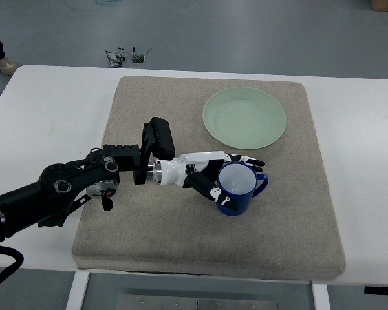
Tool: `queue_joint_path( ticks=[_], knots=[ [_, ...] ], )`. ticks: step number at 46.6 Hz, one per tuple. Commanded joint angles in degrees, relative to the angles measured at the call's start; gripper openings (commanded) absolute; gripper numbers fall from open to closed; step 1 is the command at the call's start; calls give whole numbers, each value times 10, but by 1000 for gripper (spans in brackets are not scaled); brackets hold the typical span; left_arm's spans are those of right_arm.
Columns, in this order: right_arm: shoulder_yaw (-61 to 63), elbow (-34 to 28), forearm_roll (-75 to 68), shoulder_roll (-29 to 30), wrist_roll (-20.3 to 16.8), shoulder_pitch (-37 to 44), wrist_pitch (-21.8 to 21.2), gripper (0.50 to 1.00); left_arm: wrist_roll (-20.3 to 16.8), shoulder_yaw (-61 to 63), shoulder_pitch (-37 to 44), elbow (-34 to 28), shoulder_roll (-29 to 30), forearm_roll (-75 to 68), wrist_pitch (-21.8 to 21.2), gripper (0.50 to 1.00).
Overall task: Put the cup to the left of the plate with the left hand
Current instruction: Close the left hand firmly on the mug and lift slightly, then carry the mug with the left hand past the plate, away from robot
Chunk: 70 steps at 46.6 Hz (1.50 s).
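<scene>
because the white table (45, 110) and the grey mat (149, 239) on it give a broad, flat bed under everything, the big surfaces look like the least likely source of trouble, though the mat's soft nap could let a base settle unevenly if a thing comes down tilted. next in size, the left arm (58, 187) reaches in low across the mat's near left part, and its bulk fills much of the ground behind the hand, which is the side where the cup must end up; i judge that pulling back along that line risks crowding the drop spot. the pale green plate (244, 117) lies beyond the hand and a little to its outer side, apart from it, so a lift that swings forward could clip its rim. the blue cup (238, 187) stands upright on the mat at the fingertips' end, nearer than the plate, its handle pointing away from the palm. the left hand (210, 174) is open about the cup's near wall, fingers (246, 159) held out straight along the far side and a thumb low on the front, but it is not yet clamped on the cup, and the hold looks set to be shallow and from the side; a slip or a rotation on lifting seems the main hazard. the right arm does not show.
</scene>
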<state>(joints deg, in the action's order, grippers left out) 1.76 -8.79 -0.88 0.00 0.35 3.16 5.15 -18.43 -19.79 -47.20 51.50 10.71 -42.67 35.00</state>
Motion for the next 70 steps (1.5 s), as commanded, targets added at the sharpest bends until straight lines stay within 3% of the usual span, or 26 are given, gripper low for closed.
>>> queue_joint_path(
  ticks=[1, 6, 12, 20, 28, 58, 62, 70],
  knots=[
    [0, 0, 0, 0, 0, 0, 0, 934, 1, 0, 0, -1, -1, 0, 0, 934],
    [0, 0, 0, 0, 0, 0, 0, 934, 1, 0, 0, -1, -1, 0, 0, 864],
    [0, 0, 0, 0, 0, 0, 0, 934, 1, 2, 0, -5, -8, -1, -7, 853],
    [0, 0, 0, 0, 0, 0, 0, 934, 1, 3, 0, -21, -17, -5, -11, 780],
    [0, 0, 0, 0, 0, 0, 0, 934, 1, 2, -1, -22, -17, -5, -12, 746],
    [0, 0, 0, 0, 0, 0, 0, 934, 1, -9, -2, -19, -17, 7, -69, 741],
    [0, 0, 0, 0, 0, 0, 0, 934, 1, -9, -3, -18, -17, 7, -75, 703],
    [0, 0, 0, 0, 0, 0, 0, 934, 0, -47, -1, -15, -17, 7, -100, 703]
  ],
)
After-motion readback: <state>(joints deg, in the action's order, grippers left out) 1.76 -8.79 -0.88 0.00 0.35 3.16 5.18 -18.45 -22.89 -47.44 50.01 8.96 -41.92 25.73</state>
